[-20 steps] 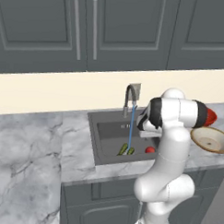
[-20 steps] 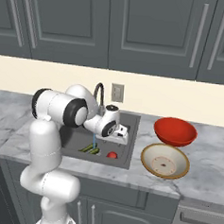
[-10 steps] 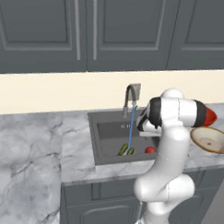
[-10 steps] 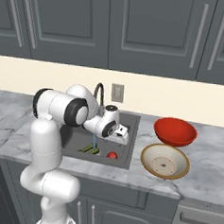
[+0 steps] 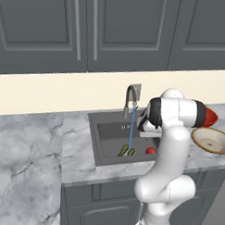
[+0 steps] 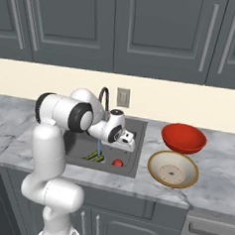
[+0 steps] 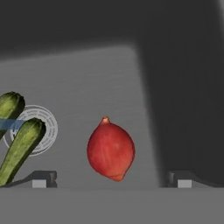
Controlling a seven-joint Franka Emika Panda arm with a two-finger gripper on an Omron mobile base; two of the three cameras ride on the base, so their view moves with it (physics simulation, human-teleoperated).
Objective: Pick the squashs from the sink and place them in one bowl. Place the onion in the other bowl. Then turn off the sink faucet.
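Two dark green squashs [image 7: 22, 146] lie side by side on the sink floor, by the drain, and show as well in the left base view [image 5: 126, 151] and the right base view [image 6: 93, 156]. The red onion [image 7: 110, 149] rests just right of them [image 5: 150, 151] [image 6: 117, 162]. My gripper [image 7: 111, 179] hangs open above the sink [image 5: 95, 141], its fingers straddling the onion from above without touching it; the hand [image 6: 129, 143] sits over the basin's right half. The faucet [image 5: 129, 94] [image 6: 105, 94] runs a thin blue stream onto the squashs.
On the counter right of the sink stand the shallow beige bowl [image 6: 173, 168] [image 5: 213, 139] and, behind it, the red bowl [image 6: 183, 137] [image 5: 210, 117]. Grey cabinets hang above the backsplash. Marble counter stretches to the left of the sink.
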